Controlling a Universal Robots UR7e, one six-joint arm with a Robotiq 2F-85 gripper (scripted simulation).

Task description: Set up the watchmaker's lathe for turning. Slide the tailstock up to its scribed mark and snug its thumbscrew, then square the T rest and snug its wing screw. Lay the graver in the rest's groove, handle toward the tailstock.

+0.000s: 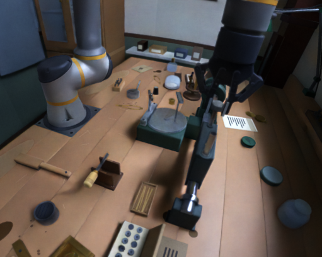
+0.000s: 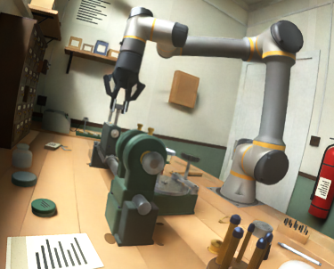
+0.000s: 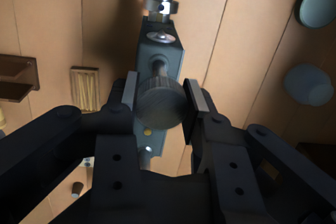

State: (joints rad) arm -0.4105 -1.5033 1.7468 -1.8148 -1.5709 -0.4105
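Observation:
The knurled thumbscrew point(image 3: 160, 102) stands on top of the grey tailstock point(image 3: 158, 63), which sits on the lathe bed point(image 1: 201, 157) between the green headstock point(image 2: 136, 160) and the bed's far end block point(image 1: 184, 211). I grip that thumbscrew from above with my gripper point(image 3: 161, 98), closed around its round head. The T rest point(image 1: 178, 100) stands on its round grey base point(image 1: 167, 121) beside the bed. The graver point(image 1: 94, 174), yellow-handled, leans on a brown wooden stand point(image 1: 110, 173) on the bench's near left.
The green headstock rises close beside my gripper. A printed sheet point(image 1: 239, 122) and round lids point(image 1: 248, 141) lie to the right of the bed. A tray of sticks point(image 1: 143, 198) and a parts box point(image 1: 131, 241) lie near the bed's end.

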